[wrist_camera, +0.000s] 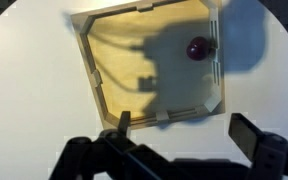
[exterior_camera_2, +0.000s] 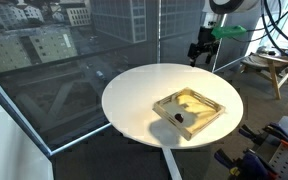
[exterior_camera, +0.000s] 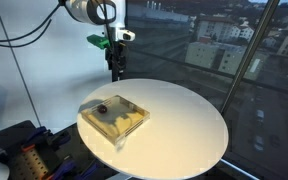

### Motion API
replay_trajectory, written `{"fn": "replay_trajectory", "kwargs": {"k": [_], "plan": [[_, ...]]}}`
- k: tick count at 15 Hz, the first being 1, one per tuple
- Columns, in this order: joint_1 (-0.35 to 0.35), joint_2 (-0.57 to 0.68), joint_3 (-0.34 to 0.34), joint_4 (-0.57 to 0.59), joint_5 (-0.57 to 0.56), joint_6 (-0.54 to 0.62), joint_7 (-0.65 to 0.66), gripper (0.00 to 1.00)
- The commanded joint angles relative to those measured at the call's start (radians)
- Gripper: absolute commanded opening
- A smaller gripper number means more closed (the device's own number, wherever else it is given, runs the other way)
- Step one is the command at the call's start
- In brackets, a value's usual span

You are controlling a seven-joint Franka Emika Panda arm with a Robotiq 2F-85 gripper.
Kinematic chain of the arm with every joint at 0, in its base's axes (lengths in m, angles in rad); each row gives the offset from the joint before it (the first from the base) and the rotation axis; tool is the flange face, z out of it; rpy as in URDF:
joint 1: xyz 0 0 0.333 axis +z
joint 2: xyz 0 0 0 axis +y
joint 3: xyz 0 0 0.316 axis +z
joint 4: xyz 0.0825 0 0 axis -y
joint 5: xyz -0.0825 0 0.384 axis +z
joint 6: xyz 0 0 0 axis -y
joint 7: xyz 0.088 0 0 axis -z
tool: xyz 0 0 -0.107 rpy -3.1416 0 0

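tray (wrist_camera: 119, 45): pale wood, matt | ball (wrist_camera: 197, 48): dark, glossy | table (wrist_camera: 24, 90): white, smooth

White arm (exterior_camera: 92, 9) of rounded, glossy links, with a dark ring around the last joint, so in both exterior views. Bright green bracket (exterior_camera: 97, 41) at the wrist, boxy and flat-sided. Black gripper (exterior_camera: 115, 70) beneath, slim, angular and matte. In the wrist view, two black fingers (wrist_camera: 246, 136) with squared, flat tips on a dark body with linked side bars. Thin black cable (exterior_camera: 34, 33) looping off the arm. Screws and markings too small to make out
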State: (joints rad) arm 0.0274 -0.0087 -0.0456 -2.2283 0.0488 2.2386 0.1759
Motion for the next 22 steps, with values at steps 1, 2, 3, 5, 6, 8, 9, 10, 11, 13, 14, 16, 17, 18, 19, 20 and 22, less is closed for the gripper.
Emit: {"fn": "replay_trajectory", "kwargs": {"k": [1, 2, 3, 5, 6, 8, 9, 10, 11, 13, 14, 16, 17, 18, 19, 20, 22], "plan": [[-0.013, -0.024, 0.014, 0.015, 0.035, -0.032, -0.064, 1.0], [-0.013, -0.026, 0.015, 0.016, 0.037, -0.032, -0.075, 1.0], [-0.013, -0.029, 0.017, 0.016, 0.038, -0.033, -0.086, 1.0], [-0.012, -0.037, 0.019, 0.016, 0.042, -0.039, -0.109, 1.0], [-0.012, -0.041, 0.02, 0.014, 0.042, -0.043, -0.118, 1.0], [-0.011, -0.051, 0.021, 0.011, 0.044, -0.05, -0.133, 1.0], [-0.012, -0.056, 0.022, 0.009, 0.045, -0.055, -0.138, 1.0], [-0.012, -0.061, 0.022, 0.008, 0.046, -0.061, -0.143, 1.0], [-0.012, -0.065, 0.022, 0.007, 0.045, -0.066, -0.144, 1.0], [-0.012, -0.076, 0.022, 0.004, 0.045, -0.08, -0.145, 1.0], [-0.012, -0.081, 0.022, 0.003, 0.046, -0.084, -0.145, 1.0], [-0.012, -0.092, 0.022, 0.0, 0.045, -0.092, -0.141, 1.0], [-0.012, -0.097, 0.022, -0.001, 0.044, -0.096, -0.137, 1.0], [-0.012, -0.104, 0.022, -0.003, 0.039, -0.098, -0.128, 1.0], [-0.012, -0.109, 0.023, -0.004, 0.038, -0.103, -0.126, 1.0], [-0.011, -0.116, 0.023, -0.007, 0.036, -0.106, -0.121, 1.0], [-0.011, -0.129, 0.025, -0.011, 0.032, -0.109, -0.114, 1.0]]}}
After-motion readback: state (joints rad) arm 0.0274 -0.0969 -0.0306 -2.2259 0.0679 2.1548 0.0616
